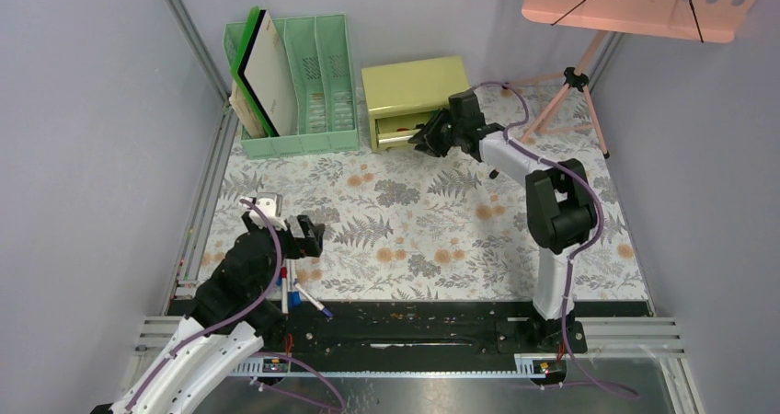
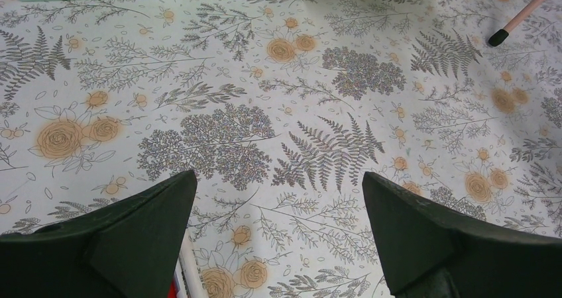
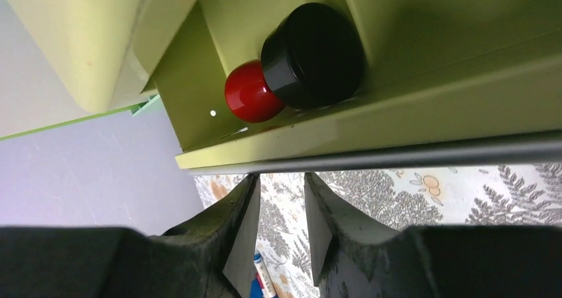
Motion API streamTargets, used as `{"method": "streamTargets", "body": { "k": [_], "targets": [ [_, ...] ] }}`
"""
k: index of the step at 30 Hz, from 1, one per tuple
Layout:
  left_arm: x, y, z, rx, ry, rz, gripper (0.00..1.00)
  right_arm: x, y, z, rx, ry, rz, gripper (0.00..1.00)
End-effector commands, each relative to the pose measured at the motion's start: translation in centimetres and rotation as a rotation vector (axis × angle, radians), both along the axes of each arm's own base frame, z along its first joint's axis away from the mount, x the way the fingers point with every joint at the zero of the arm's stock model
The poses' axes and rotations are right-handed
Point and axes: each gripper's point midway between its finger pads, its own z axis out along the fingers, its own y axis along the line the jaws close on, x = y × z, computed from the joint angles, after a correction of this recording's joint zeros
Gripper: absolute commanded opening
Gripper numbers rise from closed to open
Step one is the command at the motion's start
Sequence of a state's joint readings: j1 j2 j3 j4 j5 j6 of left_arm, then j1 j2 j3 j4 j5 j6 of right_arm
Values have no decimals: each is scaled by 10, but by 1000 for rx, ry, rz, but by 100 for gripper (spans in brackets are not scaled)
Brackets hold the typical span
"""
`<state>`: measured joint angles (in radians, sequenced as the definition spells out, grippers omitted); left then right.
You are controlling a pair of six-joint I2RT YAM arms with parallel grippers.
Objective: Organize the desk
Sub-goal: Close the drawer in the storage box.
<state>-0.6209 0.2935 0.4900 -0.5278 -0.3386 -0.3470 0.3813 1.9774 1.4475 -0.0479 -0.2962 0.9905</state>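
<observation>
Robot lab test cell; plain grey wall panels (image 1: 83,110); aluminium frame rails (image 1: 204,202) around desk (image 1: 414,221).

On the far-left part of the pale, fern-printed rectangular bench (image 1: 423,221) stands a green plastic mesh file rack (image 1: 326,83), with flat white and black boards (image 1: 271,69) leaning in its leftmost slot. Just beside the rack, to its right, sits a small yellow-green drawer chest (image 1: 414,87). Its lower drawer is pulled out toward the near side, and a round red-and-black capped object (image 3: 291,66) lies inside. The right pincer (image 1: 425,138) is directly in front of that drawer. Right of the chest, at the far-right corner, is a pink perforated board on a tripod stand (image 1: 635,5). The left pincer (image 1: 308,235) is over the near-left part of the bench, with a few white pens (image 1: 303,296) nearer still, by the near edge.
</observation>
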Motion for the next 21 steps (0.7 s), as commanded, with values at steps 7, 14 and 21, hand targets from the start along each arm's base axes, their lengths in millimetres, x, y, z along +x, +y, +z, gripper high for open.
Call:
{"method": "streamTargets", "body": {
  "k": [7, 14, 21],
  "targets": [
    [4, -1, 18, -27, -62, 5, 99, 40, -5, 0, -125, -22, -21, 37],
    [3, -2, 18, -27, -60, -3, 99, 54, -2, 5, -135, -42, -34, 44],
    [4, -2, 18, -27, -60, 3, 99, 59, 3, 8, -158, -123, -38, 58]
  ]
}}
